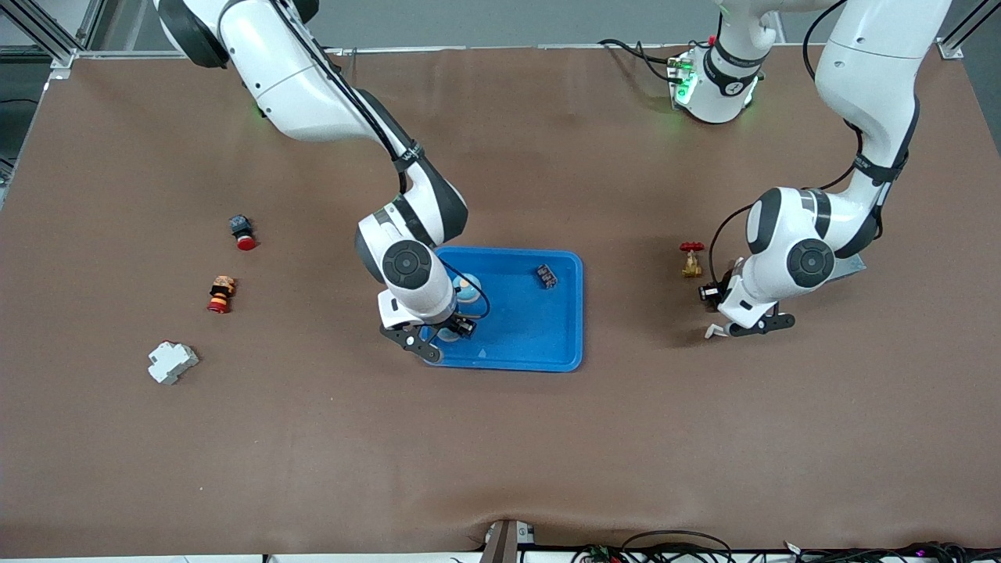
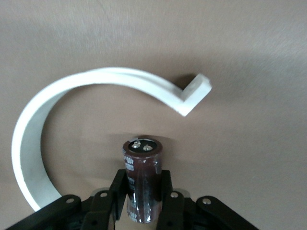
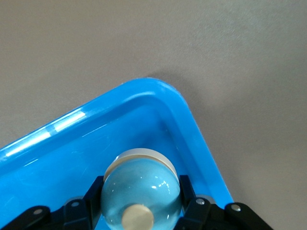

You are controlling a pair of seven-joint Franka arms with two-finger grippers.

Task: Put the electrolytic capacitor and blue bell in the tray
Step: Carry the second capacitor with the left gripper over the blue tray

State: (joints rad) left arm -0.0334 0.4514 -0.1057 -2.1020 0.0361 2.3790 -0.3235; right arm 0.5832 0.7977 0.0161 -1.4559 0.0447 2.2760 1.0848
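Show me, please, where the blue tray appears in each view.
Front view: tray mid-table, under the right end effector.
Left wrist view: not in it.
Right wrist view: its rounded corner fills the lower part, beneath the blue bell.
Shared landmark: the right end effector, shut on the blue bell over that corner.

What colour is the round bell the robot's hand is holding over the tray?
Light blue with a cream knob; the bell shows best in the right wrist view.

A wide brown mat [image 1: 500, 438] covers the whole table, slightly rippled along its edge nearest the front camera. Grey floor [image 1: 485, 19] shows past the edge where the bases stand, with aluminium frame bars [image 1: 47, 35] at the corners. Cables [image 1: 704, 547] trail along the near edge. Light is even and soft.
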